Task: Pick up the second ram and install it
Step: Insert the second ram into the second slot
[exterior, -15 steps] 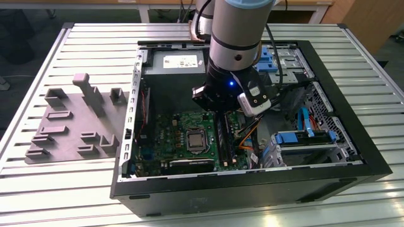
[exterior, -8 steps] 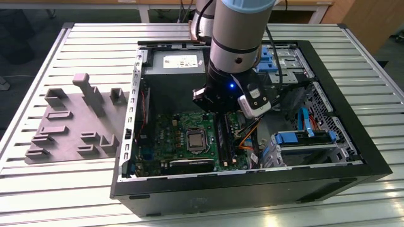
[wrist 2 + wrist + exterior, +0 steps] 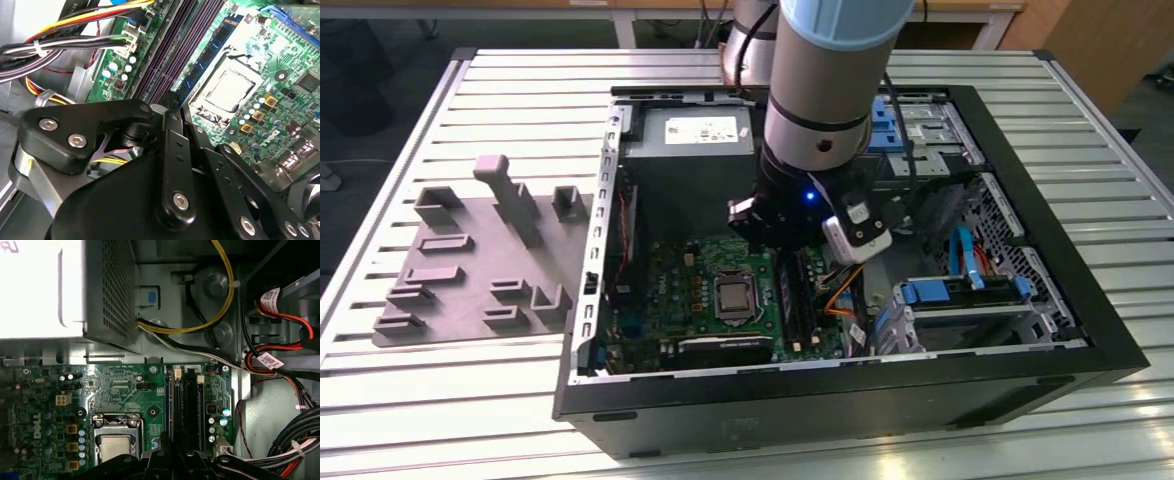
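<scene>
The gripper (image 3: 787, 245) is hovering over the motherboard slots (image 3: 185, 400), right of the processor socket (image 3: 116, 442). Finger state: almost shut. The second ram's position is unclear. Judgement: keep square to slots, pressing evenly.

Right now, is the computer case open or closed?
Open. In the exterior view the computer case has no side panel, and the motherboard inside lies exposed under the arm.

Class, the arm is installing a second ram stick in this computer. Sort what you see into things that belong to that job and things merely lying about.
Belongs to the job: end effector, poised over the black memory slots; green motherboard carrying them.
Just lying about: grey moulded tray on the table; power supply; blue drive brackets; bundled cables.
</scene>
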Action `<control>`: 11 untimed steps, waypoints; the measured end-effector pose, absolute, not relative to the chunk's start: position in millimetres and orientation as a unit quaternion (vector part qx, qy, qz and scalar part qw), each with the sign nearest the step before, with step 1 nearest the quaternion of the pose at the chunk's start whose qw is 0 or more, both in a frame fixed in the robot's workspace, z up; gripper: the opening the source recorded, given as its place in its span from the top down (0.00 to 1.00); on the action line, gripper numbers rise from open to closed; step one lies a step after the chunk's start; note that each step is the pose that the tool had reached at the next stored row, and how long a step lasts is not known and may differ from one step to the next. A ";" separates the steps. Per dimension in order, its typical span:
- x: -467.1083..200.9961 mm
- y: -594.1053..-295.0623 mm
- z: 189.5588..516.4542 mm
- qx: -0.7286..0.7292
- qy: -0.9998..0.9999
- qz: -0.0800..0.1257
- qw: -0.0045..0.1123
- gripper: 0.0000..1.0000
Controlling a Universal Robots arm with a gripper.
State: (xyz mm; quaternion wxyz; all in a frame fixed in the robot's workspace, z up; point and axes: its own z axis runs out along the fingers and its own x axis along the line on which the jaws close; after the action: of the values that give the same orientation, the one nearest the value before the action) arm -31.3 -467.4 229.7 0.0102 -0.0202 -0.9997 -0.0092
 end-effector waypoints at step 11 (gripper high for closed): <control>-30.8 -469.1 227.2 -0.028 -0.999 -0.011 0.010 0.86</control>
State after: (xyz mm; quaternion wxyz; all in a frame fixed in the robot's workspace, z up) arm -30.8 -469.1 227.2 0.0103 -0.0281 -0.9995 -0.0111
